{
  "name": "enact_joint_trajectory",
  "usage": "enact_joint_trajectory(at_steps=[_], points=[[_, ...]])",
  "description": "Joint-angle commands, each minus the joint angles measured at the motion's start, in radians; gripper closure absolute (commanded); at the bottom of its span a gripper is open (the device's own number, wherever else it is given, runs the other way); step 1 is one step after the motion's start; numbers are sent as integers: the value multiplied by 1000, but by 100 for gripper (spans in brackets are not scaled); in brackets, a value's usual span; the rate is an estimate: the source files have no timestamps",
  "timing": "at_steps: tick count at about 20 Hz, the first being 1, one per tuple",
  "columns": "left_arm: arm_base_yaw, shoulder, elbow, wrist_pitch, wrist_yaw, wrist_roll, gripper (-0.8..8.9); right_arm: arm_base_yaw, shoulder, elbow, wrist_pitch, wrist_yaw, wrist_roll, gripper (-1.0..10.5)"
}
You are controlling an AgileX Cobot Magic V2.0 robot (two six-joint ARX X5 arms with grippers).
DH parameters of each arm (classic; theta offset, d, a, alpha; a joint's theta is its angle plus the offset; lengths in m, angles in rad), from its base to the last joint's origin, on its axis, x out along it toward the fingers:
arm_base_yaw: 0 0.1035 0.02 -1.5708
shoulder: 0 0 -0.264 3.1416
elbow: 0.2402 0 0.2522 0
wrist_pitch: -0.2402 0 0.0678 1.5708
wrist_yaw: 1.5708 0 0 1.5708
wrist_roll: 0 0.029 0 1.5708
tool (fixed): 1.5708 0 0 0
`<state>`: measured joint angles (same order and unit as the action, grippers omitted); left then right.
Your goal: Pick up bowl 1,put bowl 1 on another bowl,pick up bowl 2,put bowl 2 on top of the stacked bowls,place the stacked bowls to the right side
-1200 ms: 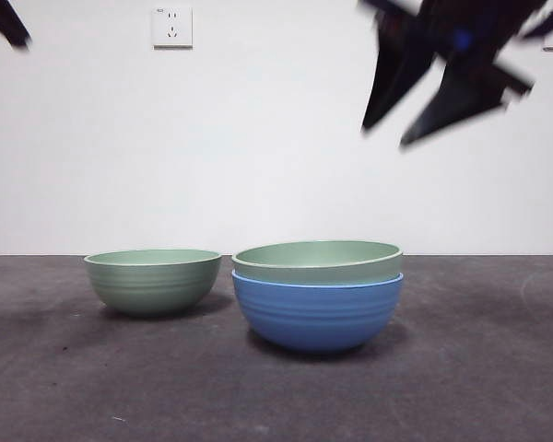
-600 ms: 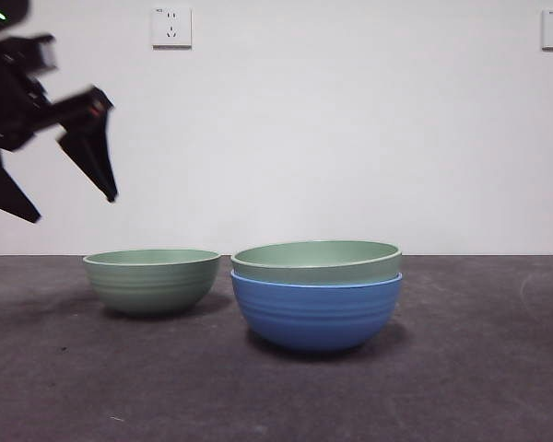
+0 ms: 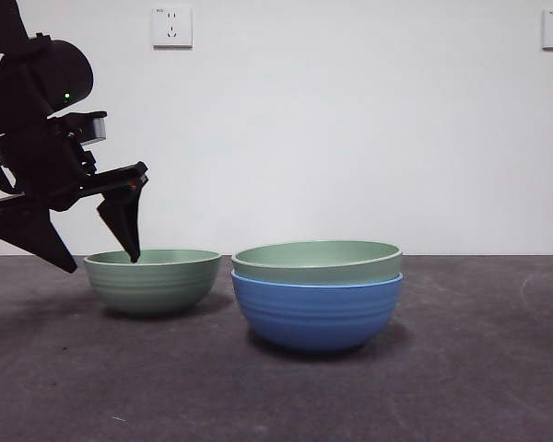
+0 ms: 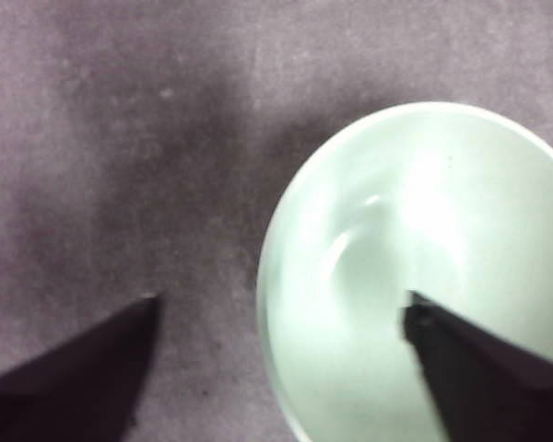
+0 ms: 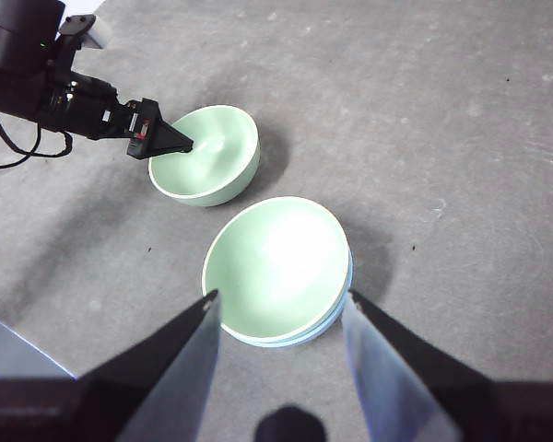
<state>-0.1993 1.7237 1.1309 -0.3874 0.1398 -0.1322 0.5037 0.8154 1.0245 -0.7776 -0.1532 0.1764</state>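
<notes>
Bowl 2 (image 3: 152,279) upright, mouth up, beside another bowl (image 3: 317,313) w/ bowl 1 (image 3: 317,260) nested inside. Left gripper (image 3: 97,253) spread wide astride bowl 2's rim. Right gripper (image 5: 278,308) released, high and off to the right of the stack.

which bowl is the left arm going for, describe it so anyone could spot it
On the dark table, beside the blue bowl that carries a green bowl, a second green bowl stands alone. It is the only unstacked one, and the open left tool straddles its rim.

Black left hand (image 3: 97,258), pointed jaws, green light, seemingly black cables
</notes>
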Motion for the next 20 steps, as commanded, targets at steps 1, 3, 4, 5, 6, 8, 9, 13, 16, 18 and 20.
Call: enact_joint_trajectory(at_steps=[1,3,4,5,6,8,9,13,16,18,20], points=[[-2,6,-2,-2,-2,-5,700,0,-2,-2,5,4,10,725],[-2,6,-2,-7,-2,-5,705,0,-2,-2,5,4,9,725],[-2,6,-2,-10,-2,-5,760,0,-2,-2,5,4,9,725],[-2,6,-2,-11,-2,-5,820,0,-2,-2,5,4,9,725],[-2,6,-2,-10,-2,-5,825,0,-2,-2,5,4,8,725],[-2,6,-2,-9,-2,-5,822,0,-2,-2,5,4,8,725],[-2,6,-2,-5,-2,-5,822,0,-2,-2,5,4,9,725],[-2,-7,6,13,-1,-4,822,1,-2,-2,4,4,9,725],[-4,-40,56,-38,42,1,822,0,-2,-2,-13,6,8,725],[-17,-72,110,-93,80,3,822,0,-2,-2,-18,6,7,725],[-47,-106,168,-159,115,14,822,0,-2,-2,-18,6,6,725]])
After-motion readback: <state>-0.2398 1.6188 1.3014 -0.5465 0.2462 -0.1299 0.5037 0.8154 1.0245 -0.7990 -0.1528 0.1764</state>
